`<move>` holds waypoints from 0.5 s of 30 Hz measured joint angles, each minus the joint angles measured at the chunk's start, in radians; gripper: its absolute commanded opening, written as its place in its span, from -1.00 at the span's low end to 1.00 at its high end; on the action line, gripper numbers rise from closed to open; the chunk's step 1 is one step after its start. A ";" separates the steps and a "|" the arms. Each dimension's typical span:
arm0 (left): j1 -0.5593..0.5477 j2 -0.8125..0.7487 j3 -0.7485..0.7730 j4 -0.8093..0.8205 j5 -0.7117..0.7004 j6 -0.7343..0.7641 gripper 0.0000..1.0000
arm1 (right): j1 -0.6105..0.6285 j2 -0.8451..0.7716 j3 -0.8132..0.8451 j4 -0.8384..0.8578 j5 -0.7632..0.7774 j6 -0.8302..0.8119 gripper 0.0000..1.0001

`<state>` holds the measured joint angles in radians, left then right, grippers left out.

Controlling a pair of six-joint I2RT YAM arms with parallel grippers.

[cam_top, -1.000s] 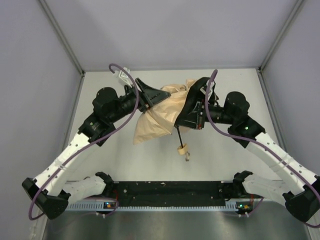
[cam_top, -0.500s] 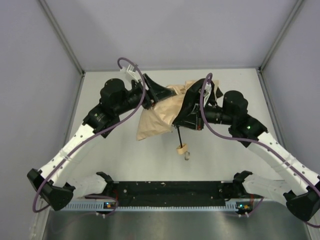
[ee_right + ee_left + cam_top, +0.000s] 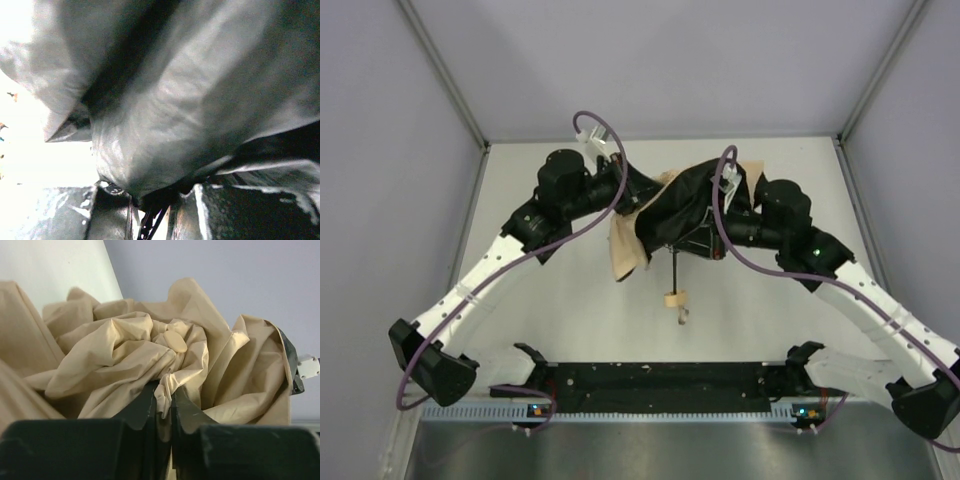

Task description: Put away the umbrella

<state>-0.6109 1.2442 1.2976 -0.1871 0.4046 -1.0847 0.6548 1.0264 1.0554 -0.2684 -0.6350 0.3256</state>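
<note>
Left pincer (image 3: 164, 391) was nearly shut, clamped on a fold of the umbrella's (image 3: 672, 205) tan canopy (image 3: 120, 342), the fabric pinched right between its fingers! Right pincer (image 3: 156, 202) was clenched narrow too, with thin dark parts of the umbrella caught in its gap beneath the canopy's dark underside. The umbrella was held bunched in the air well above the desk, between both arms. Its shaft (image 3: 674, 268) pointed toward the near edge, with the handle (image 3: 674, 298) at its end.
</note>
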 measured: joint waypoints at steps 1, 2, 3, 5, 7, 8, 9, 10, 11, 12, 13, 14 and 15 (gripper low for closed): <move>0.001 0.006 0.006 -0.002 0.002 0.025 -1.00 | -0.001 0.000 0.000 -0.008 0.010 0.005 -0.91; 0.005 0.008 0.009 -0.006 -0.001 0.038 -1.00 | -0.001 -0.001 0.000 -0.013 0.021 0.013 -0.52; 0.008 0.009 0.010 -0.008 -0.003 0.054 -1.00 | 0.000 -0.002 0.000 -0.014 0.037 0.021 -0.23; 0.012 0.008 0.010 -0.007 -0.021 0.082 -1.00 | 0.008 -0.019 -0.010 -0.002 0.079 0.040 0.59; 0.021 0.008 0.011 -0.003 -0.065 0.116 -1.00 | 0.029 -0.085 -0.055 0.005 0.127 0.064 0.98; 0.027 0.008 0.010 0.000 -0.087 0.138 -1.00 | 0.038 -0.125 -0.077 -0.002 0.156 0.082 0.97; 0.032 0.007 0.010 0.006 -0.113 0.167 -1.00 | 0.044 -0.161 -0.094 -0.011 0.180 0.093 0.97; 0.035 0.005 0.010 0.013 -0.142 0.198 -1.00 | 0.045 -0.203 -0.111 -0.021 0.209 0.114 0.97; 0.036 -0.001 0.009 0.020 -0.172 0.227 -1.00 | 0.045 -0.243 -0.124 -0.038 0.242 0.145 0.97; 0.039 -0.015 0.001 0.036 -0.212 0.267 -1.00 | 0.045 -0.275 -0.132 -0.054 0.273 0.182 0.97; 0.040 -0.020 -0.001 0.039 -0.223 0.278 -1.00 | 0.045 -0.299 -0.136 -0.072 0.297 0.224 0.97; 0.041 -0.036 -0.011 0.059 -0.253 0.312 -1.00 | 0.045 -0.315 -0.138 -0.080 0.309 0.260 0.97; 0.041 -0.050 -0.018 0.072 -0.277 0.336 -1.00 | 0.046 -0.326 -0.137 -0.089 0.323 0.319 0.97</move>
<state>-0.5697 1.1942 1.2800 -0.1146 0.1272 -0.7486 0.7006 0.7002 0.9180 -0.3576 -0.3115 0.6441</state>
